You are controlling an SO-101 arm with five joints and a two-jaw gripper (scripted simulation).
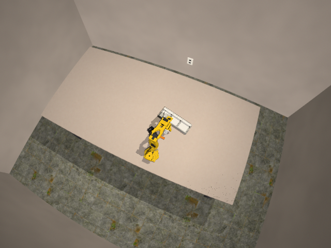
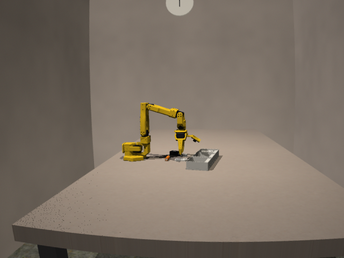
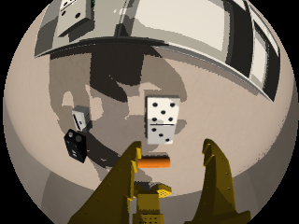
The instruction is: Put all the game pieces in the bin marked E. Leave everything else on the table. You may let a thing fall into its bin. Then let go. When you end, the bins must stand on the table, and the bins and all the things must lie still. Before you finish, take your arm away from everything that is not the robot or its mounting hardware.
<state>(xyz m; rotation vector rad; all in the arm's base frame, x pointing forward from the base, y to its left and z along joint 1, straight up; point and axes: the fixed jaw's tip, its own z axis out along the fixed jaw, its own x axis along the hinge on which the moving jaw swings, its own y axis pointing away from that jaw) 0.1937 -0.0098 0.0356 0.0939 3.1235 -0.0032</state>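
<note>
The top view looks steeply down from high above the bin row (image 1: 184, 127) (image 2: 198, 165) (image 3: 184, 46); the exterior view faces its end from closer in, tabletop-low. The wrist view peers down close beside it, and all three share it.
</note>
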